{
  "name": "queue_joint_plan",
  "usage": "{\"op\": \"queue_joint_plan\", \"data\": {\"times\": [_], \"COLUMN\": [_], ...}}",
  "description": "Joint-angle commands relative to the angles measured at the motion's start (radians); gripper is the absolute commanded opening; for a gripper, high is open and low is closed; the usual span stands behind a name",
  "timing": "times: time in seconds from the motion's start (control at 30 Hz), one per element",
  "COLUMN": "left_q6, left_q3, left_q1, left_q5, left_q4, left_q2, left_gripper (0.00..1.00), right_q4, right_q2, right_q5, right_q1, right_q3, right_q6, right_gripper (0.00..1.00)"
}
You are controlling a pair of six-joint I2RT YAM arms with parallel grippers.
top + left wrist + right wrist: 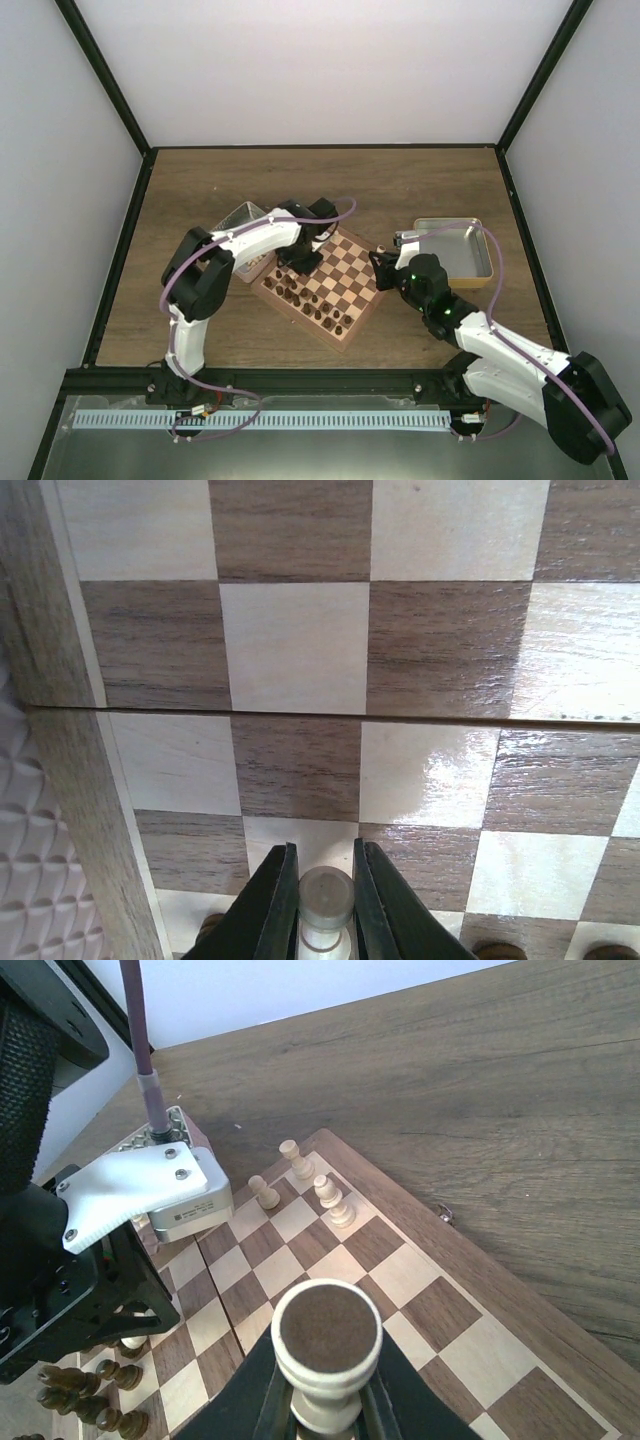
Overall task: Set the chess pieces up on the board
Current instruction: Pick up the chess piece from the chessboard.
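Observation:
The board (pixel 345 270) lies at the table's middle, with dark pieces (pixel 305 300) lined along its near-left side. My left gripper (pixel 298 257) hangs over the board's left part. In the left wrist view its jaws (pixel 326 852) press both sides of an upright light beige piece (pixel 326 898) above a light square of the board (pixel 300 640). My right gripper (pixel 385 266) is at the board's right corner, shut (pixel 325 1405) on a light beige piece (pixel 326 1345) whose brown felt base faces the camera. Three light chess pieces (pixel 334 1200) stand at the board's far corner (pixel 420 1290).
One silver tray (pixel 240 215) sits behind the left arm, and its embossed floor (pixel 30 830) shows beside the board rim. A second silver tray (pixel 455 250) lies right of the board. Black frame posts border the table. The left arm's wrist (pixel 130 1190) fills the right wrist view's left side.

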Motion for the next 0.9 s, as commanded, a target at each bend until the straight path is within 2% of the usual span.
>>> {"op": "queue_joint_plan", "data": {"times": [0.0, 0.17, 0.53, 0.87], "left_q6": [0.002, -0.026, -0.144, -0.182], "left_q3": [-0.020, -0.076, -0.287, -0.353], "left_q1": [0.000, 0.002, 0.020, 0.021], "left_q5": [-0.011, -0.015, 0.004, 0.015], "left_q4": [0.036, 0.087, 0.328, 0.418], "left_q2": [-0.046, -0.088, -0.246, -0.260], "left_gripper": [0.10, 0.06, 0.05, 0.05], "right_q4": [0.021, 0.021, 0.024, 0.015], "right_q2": [0.003, 0.004, 0.015, 0.013], "right_q5": [-0.003, -0.006, -0.026, -0.038], "right_q1": [0.002, 0.002, 0.002, 0.002], "right_q3": [0.003, 0.005, 0.012, 0.016], "right_q6": [0.010, 0.011, 0.018, 0.026], "right_gripper": [0.11, 0.11, 0.11, 0.11]}}
